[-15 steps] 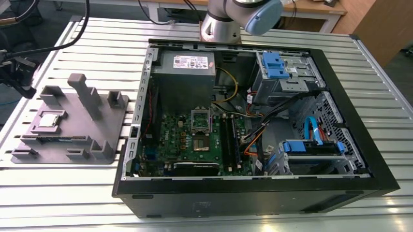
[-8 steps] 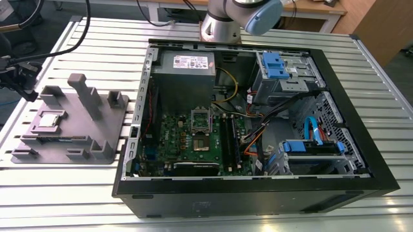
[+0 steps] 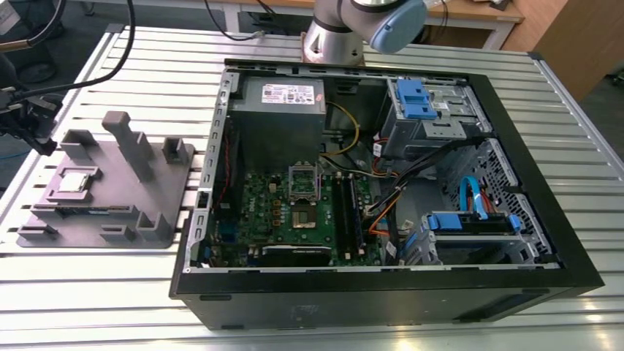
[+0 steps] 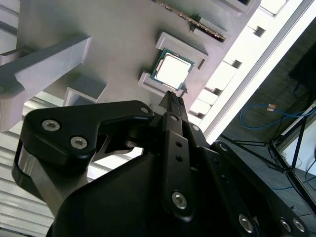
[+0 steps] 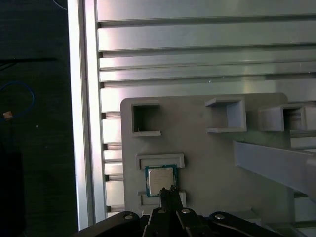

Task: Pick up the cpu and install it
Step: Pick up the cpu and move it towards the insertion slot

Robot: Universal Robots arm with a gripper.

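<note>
**Your gripper (image 5: 169, 190) is poised over the cpu (image 5: 161, 178), tips pinched together and holding nothing.**
The cpu lies flat in its pocket on the grey holder (image 3: 171, 197), at nine o'clock from the computer case (image 3: 390, 292) in the exterior view. I'd judge you should centre on it and take opposite edges squarely.

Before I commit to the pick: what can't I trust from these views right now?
- Contact between gripper and cpu: in both wrist views the gripper's own body covers the cpu's near edge.
- Socket interior: too small in the exterior view.
- Cpu's orientation mark: too small to find in any view.
</note>
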